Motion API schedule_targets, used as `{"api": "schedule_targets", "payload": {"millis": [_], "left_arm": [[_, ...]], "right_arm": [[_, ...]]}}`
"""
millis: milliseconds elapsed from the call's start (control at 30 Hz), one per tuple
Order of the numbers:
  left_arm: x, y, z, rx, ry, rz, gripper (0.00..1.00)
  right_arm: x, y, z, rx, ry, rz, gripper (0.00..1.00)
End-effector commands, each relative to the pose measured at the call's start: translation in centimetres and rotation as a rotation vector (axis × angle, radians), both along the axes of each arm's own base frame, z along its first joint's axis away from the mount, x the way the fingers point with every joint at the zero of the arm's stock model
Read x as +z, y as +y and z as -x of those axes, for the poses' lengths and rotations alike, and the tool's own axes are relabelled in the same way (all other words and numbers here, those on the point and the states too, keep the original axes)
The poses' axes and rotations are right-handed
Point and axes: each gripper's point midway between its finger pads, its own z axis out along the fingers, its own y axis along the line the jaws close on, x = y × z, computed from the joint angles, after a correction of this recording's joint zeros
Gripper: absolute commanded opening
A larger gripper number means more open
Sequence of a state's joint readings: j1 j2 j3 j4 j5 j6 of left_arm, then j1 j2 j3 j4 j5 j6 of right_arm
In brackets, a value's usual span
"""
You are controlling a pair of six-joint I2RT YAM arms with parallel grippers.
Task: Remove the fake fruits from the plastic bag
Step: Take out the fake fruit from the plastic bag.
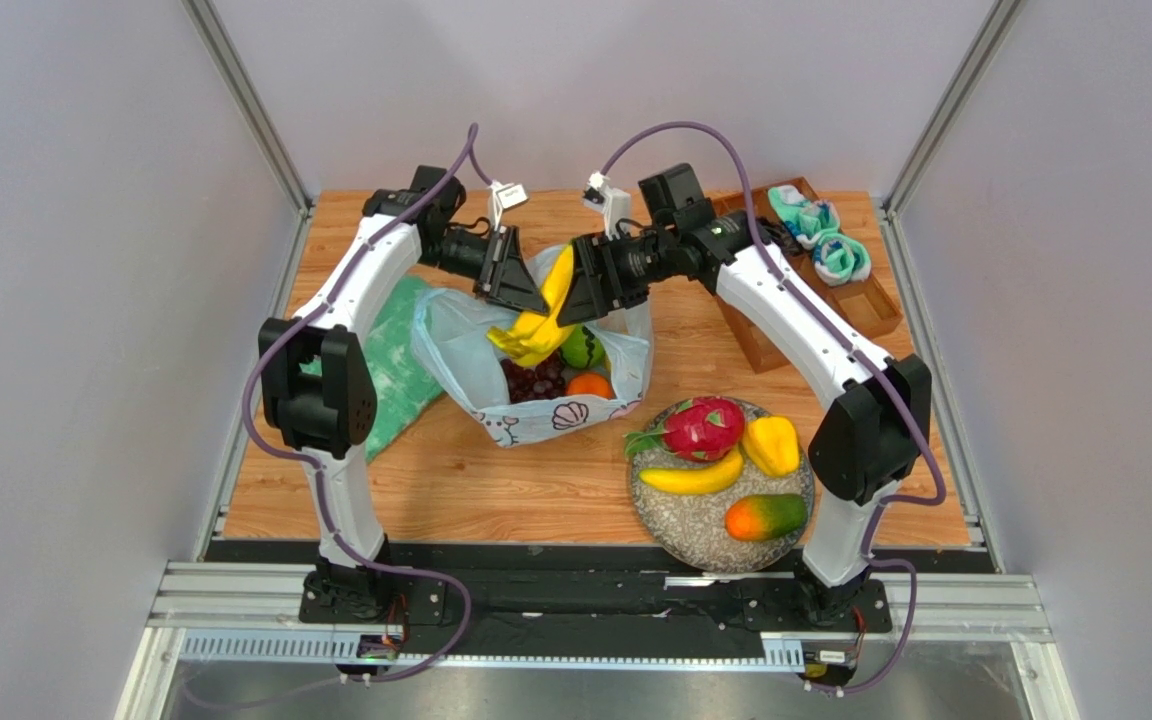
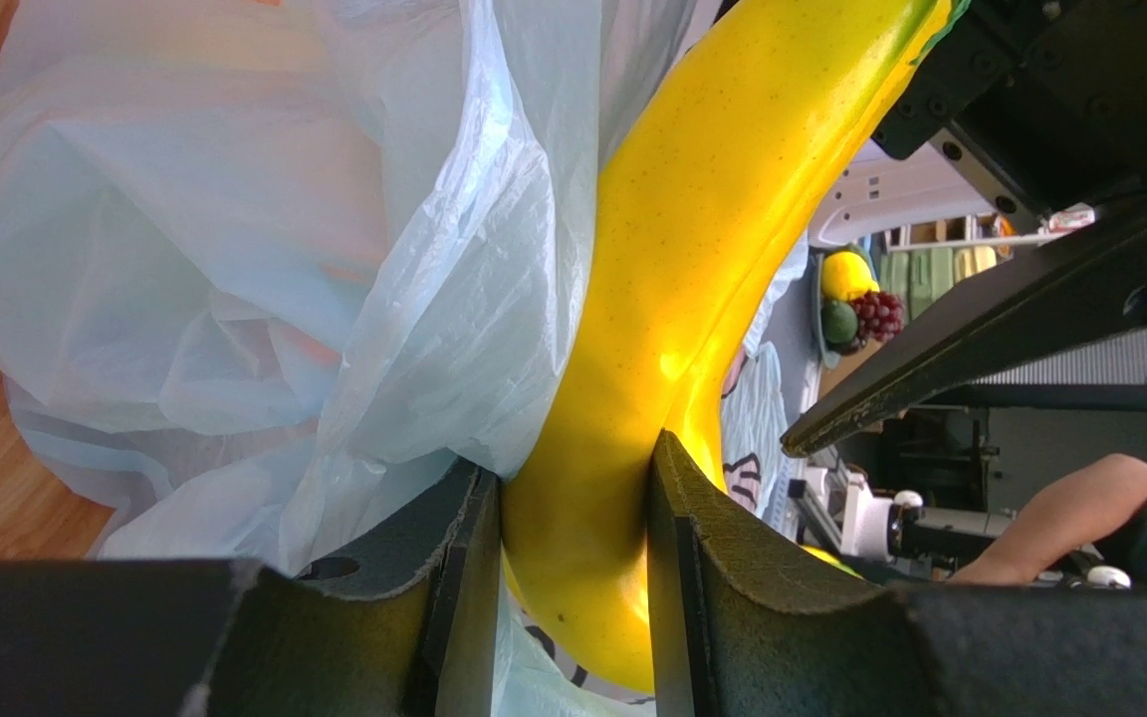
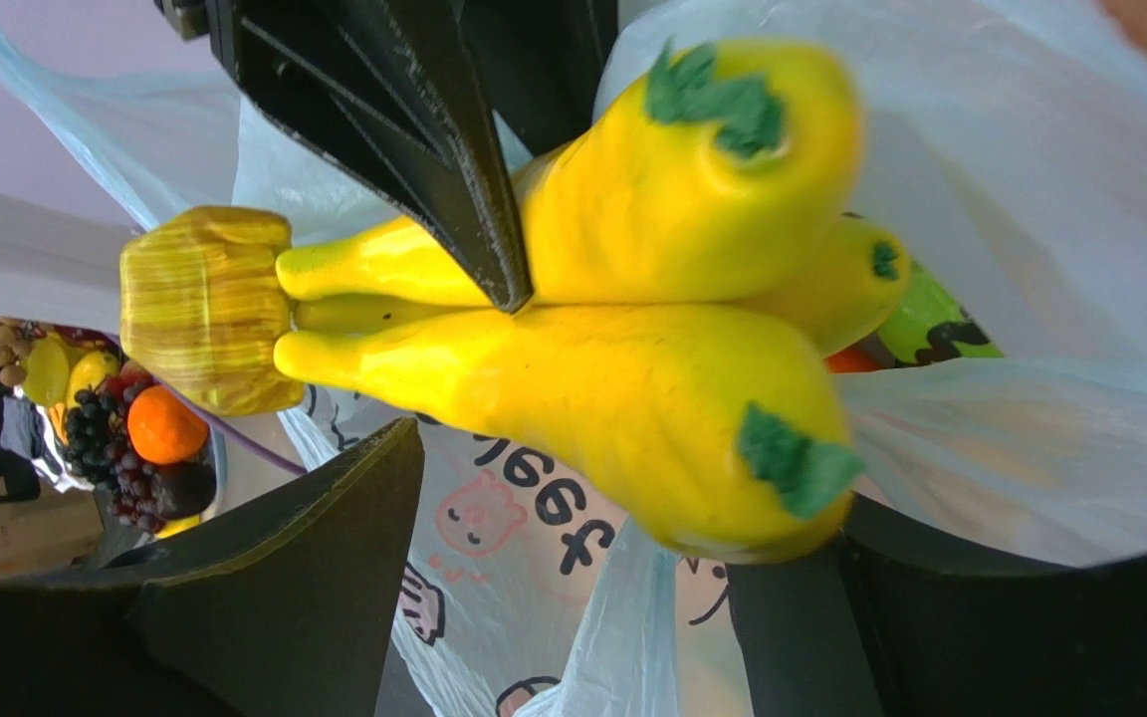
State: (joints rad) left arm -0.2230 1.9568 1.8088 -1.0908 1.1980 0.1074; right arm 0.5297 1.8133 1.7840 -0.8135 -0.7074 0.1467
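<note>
The pale-blue plastic bag [image 1: 495, 408] lies open at the table's middle. A bunch of yellow bananas [image 1: 537, 327] sticks up out of its mouth. My left gripper [image 1: 513, 285] is shut on one banana [image 2: 684, 254], with bag film [image 2: 296, 269] pressed against its left finger. My right gripper [image 1: 585, 285] is open beside the bunch [image 3: 610, 374], its fingers spread wide below the bananas, with bag film [image 3: 535, 523] between them. Dark grapes [image 1: 537, 378], an orange [image 1: 588, 386] and a green piece [image 1: 582, 348] lie inside the bag.
A grey plate [image 1: 687, 528] at the front right holds a dragon fruit [image 1: 702, 428], a banana [image 1: 692, 479], a yellow piece [image 1: 772, 444] and a mango [image 1: 764, 518]. A wooden box [image 1: 868, 308] with rolled socks [image 1: 823, 233] stands at the back right. A green cloth [image 1: 402, 360] lies left of the bag.
</note>
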Motion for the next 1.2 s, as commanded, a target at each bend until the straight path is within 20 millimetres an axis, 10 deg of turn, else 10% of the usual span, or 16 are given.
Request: {"api": "schedule_targets", "payload": {"millis": [0, 167, 633, 767, 900, 1133, 1167], "left_arm": [[3.1, -0.3, 1.0, -0.018, -0.053, 0.064, 0.02], [3.3, -0.2, 1.3, -0.018, -0.058, 0.067, 0.02], [3.6, -0.3, 1.3, -0.019, -0.060, 0.079, 0.03], [3.5, -0.3, 1.1, -0.012, -0.062, 0.067, 0.05], [3.3, 0.0, 0.7, 0.002, -0.088, 0.021, 0.31], [6.3, 2.2, -1.6, 0.095, -0.182, 0.006, 0.55], [7.2, 2.5, -1.9, 0.107, -0.203, 0.018, 0.72]], "right_arm": [[3.7, -0.1, -2.7, -0.062, -0.102, -0.058, 0.73], [4.3, -2.6, -5.0, -0.143, -0.169, -0.019, 0.63], [5.6, -1.7, -4.5, -0.079, -0.181, -0.088, 0.55], [6.0, -0.5, -4.7, -0.036, -0.172, -0.124, 0.27], [7.5, -0.4, -5.3, -0.024, -0.229, -0.133, 0.00], [13.0, -1.6, -5.8, -0.023, -0.424, -0.135, 0.00], [13.8, -2.0, -5.7, -0.029, -0.453, -0.131, 0.00]]}}
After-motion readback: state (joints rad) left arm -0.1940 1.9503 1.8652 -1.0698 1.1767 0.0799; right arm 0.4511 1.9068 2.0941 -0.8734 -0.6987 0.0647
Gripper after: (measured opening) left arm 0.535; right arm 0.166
